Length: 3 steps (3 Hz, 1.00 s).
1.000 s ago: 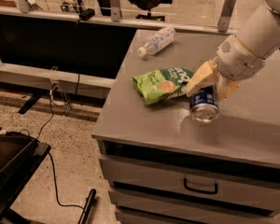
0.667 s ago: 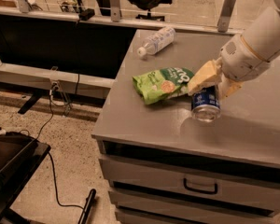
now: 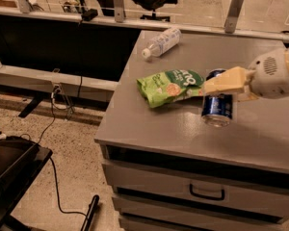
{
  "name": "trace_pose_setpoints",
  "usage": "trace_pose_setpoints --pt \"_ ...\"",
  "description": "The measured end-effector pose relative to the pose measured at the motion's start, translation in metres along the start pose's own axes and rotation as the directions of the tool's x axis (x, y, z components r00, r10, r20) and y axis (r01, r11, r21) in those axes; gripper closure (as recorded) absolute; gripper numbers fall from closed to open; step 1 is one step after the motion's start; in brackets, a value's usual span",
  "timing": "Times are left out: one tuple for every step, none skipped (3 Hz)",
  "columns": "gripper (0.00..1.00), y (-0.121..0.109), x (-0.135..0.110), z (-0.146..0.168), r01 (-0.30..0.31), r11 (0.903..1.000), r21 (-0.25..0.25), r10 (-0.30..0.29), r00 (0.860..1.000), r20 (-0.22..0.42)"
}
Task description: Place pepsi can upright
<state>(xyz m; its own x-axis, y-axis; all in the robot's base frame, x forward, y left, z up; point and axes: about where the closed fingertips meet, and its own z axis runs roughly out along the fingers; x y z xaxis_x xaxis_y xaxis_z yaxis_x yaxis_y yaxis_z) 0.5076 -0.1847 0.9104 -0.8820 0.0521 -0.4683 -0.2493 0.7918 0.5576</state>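
Note:
The pepsi can (image 3: pixel 216 109) is dark blue with a silver end facing the camera. It is held tilted above the grey cabinet top (image 3: pixel 164 129), right of centre, beside the green snack bag (image 3: pixel 171 85). My gripper (image 3: pixel 216 84) comes in from the right edge. One beige finger (image 3: pixel 229 82) lies across the can's upper part and the other finger is hidden behind the can. The gripper looks shut on the can.
A clear plastic bottle (image 3: pixel 161 42) lies at the cabinet's back left. The cabinet has drawers below with a handle (image 3: pixel 207 194). A black cart (image 3: pixel 9 162) and cables (image 3: pixel 58 129) are on the floor at the left.
My arm has dropped lower and now reaches in at a slant from the right instead of from above. The can has shifted slightly to the right with it.

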Motion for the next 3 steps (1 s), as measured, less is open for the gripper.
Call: trace_pose_setpoints --pt "1.00 -0.0032 0.0003 -0.0227 0.034 0.9991 -0.025 -0.032 0.997 0.073" --pt "1.00 -0.0036 0.0008 -0.0223 0.036 0.9991 -0.022 -0.035 0.997 0.069" --pt "1.00 -0.0024 -0.0020 -0.0232 0.099 0.9944 -0.037 -0.094 0.988 0.119"
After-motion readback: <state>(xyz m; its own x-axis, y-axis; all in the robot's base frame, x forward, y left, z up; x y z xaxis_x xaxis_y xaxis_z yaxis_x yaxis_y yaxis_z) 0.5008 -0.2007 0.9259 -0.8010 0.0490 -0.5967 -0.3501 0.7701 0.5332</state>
